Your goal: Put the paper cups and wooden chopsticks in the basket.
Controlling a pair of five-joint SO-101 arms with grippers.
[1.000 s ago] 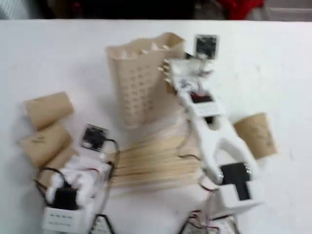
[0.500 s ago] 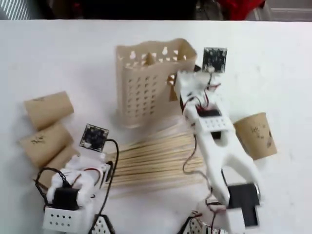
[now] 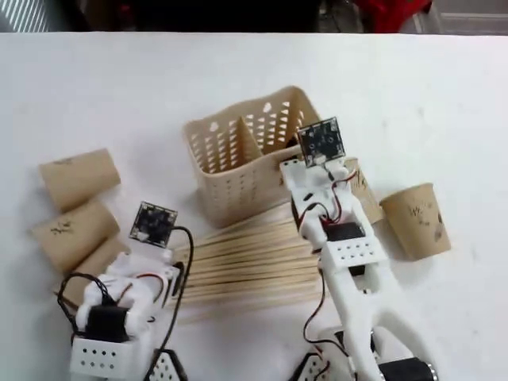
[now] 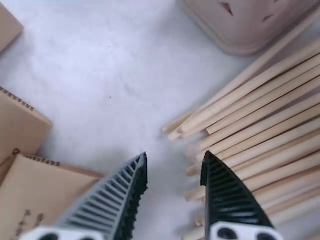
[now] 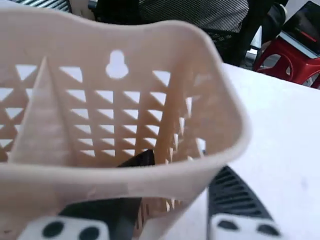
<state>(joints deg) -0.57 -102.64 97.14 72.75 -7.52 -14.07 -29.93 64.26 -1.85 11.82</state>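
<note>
Left fingers point(image 4: 125, 195) released, spread over the surface point(image 4: 100, 75). Chopsticks point(image 4: 260, 110) lie just beside 1 finger, cups point(image 4: 30, 185) beside the other. Right fingers point(image 5: 235, 200) straddle the basket point(image 5: 115, 100) wall, 1 inside and 1 outside, apparently clenched on it.

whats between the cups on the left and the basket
My left gripper, with bare table farther back, as the high view shows.
</note>
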